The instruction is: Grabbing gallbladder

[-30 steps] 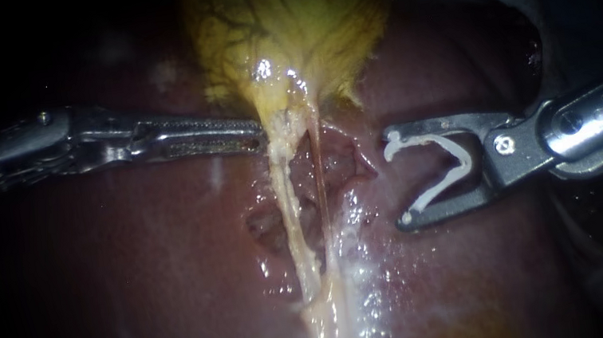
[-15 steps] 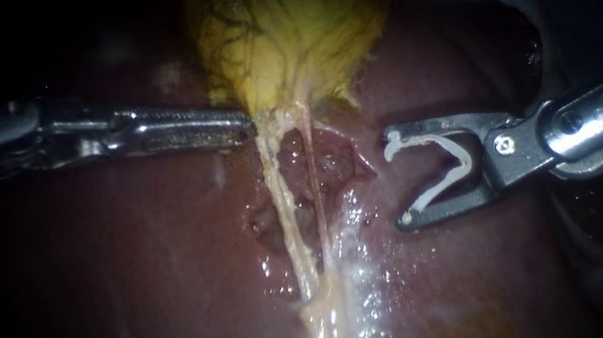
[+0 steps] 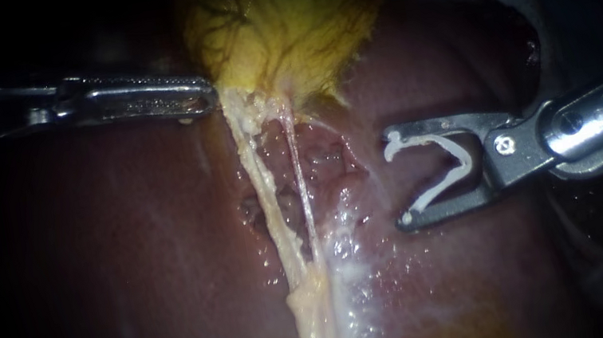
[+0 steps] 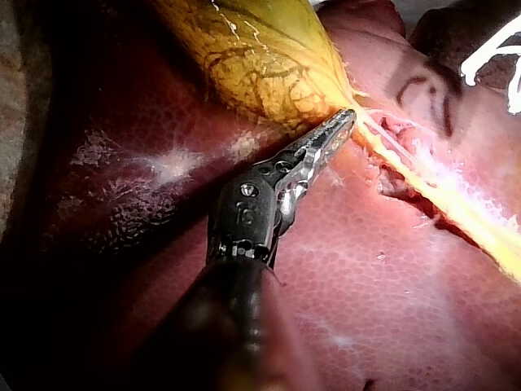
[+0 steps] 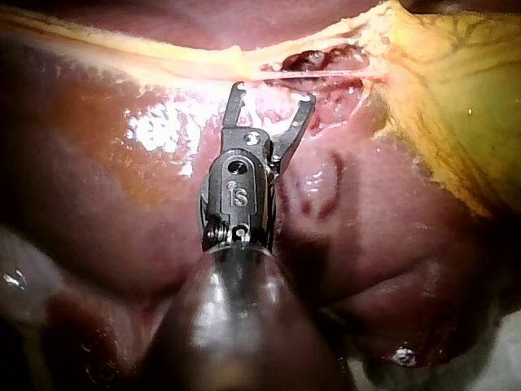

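Count: 2 instruments, 1 gallbladder (image 3: 286, 18), 2 tubes (image 3: 257, 168), 1 clip (image 3: 455, 161).
Gallbladder: yellow veined sac at 12 o'clock on the glossy dark-red liver (image 3: 130, 261).
Left instrument (image 3: 206, 99): serrated metal from 9 o'clock, apparently clamped on the gallbladder's neck.
Right instrument (image 3: 396, 176): at 3 o'clock, spread wide, cradling the white V-shaped clip.
Left wrist view: shows the pinch at the neck more clearly.

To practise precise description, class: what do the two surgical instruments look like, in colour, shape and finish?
The slim silvery metal left instrument has long, narrow, toothed jaws, a dark hinge block with a stamped mark and a black shaft. The dark grey right instrument has short forked jaws with hooked tips, a round pivot screw and a shiny collar.
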Controlling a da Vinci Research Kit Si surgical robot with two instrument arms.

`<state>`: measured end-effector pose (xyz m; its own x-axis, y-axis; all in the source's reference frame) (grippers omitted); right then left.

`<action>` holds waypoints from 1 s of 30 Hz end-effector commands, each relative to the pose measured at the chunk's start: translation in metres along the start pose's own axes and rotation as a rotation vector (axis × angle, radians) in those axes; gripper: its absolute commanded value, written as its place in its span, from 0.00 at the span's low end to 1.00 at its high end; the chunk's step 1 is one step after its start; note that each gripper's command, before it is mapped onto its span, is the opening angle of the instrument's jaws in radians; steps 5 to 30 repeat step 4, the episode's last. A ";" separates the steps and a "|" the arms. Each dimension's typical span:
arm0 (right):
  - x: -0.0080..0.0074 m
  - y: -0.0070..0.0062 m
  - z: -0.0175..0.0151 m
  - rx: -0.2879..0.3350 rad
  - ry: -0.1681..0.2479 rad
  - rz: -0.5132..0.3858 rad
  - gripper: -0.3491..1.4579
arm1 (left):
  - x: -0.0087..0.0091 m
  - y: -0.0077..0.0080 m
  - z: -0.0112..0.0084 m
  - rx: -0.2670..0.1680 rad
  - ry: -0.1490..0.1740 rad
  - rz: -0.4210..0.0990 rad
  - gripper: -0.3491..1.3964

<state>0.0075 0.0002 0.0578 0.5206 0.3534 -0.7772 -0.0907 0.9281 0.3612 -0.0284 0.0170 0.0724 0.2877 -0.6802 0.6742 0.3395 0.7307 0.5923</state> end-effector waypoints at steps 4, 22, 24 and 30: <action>0.0000 0.0000 0.0000 0.000 0.000 0.000 0.52 | 0.0002 0.0000 0.0001 -0.001 0.000 0.001 0.00; 0.0000 0.0000 0.0000 0.000 0.000 0.000 0.52 | 0.0002 0.0000 0.0001 -0.001 0.000 0.001 0.00; 0.0000 0.0000 0.0000 0.000 0.000 0.000 0.52 | 0.0002 0.0000 0.0001 -0.001 0.000 0.001 0.00; 0.0000 0.0000 0.0000 0.000 0.000 0.000 0.52 | 0.0002 0.0000 0.0001 -0.001 0.000 0.001 0.00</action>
